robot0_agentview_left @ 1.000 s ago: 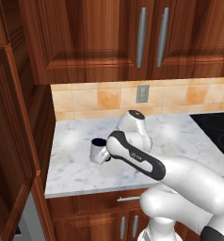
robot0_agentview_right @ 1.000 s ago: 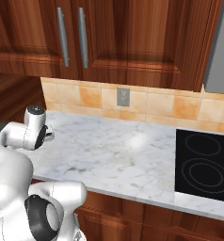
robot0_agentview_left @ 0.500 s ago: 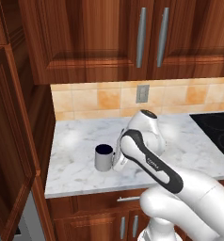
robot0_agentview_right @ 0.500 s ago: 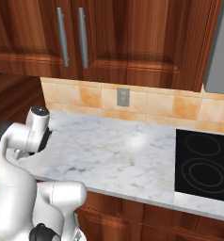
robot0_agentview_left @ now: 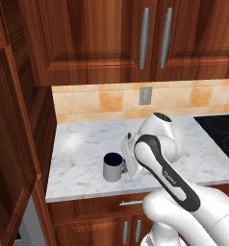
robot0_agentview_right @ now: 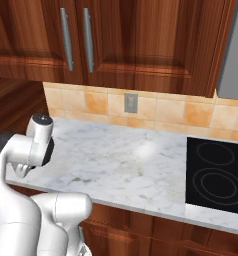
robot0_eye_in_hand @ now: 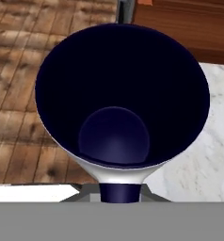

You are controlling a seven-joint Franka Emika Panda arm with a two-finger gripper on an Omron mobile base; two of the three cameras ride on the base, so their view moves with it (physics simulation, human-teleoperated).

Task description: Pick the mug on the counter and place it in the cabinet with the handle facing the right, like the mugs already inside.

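Note:
The grey mug (robot0_agentview_left: pixel 112 167) with its dark navy inside is upright near the front edge of the white marble counter (robot0_agentview_left: pixel 80 146). My gripper (robot0_agentview_left: pixel 126 163) reaches in from the mug's right side and is shut on its dark handle (robot0_eye_in_hand: pixel 121 193). In the hand view the mug (robot0_eye_in_hand: pixel 121 94) shows its open mouth and round bottom, with the handle at the lower edge toward the hand. The counter (robot0_eye_in_hand: pixel 208 155) lies to its right there. The tall reddish-brown cabinet (robot0_agentview_left: pixel 13 144) stands at the left, its panelled door swung open toward me. I cannot tell whether the mug touches the counter.
Upper cabinets with silver bar handles (robot0_agentview_left: pixel 144 38) hang over the counter (robot0_agentview_right: pixel 121 165). A black cooktop (robot0_agentview_right: pixel 216 180) lies at the right end. A wall outlet (robot0_agentview_left: pixel 145 95) sits in the tiled backsplash. Wooden floor (robot0_eye_in_hand: pixel 20 94) shows beyond the counter's edge.
The arm has drawn back toward the counter's front edge, and the mug has come along with the gripper, moving nearer and a little to the right.

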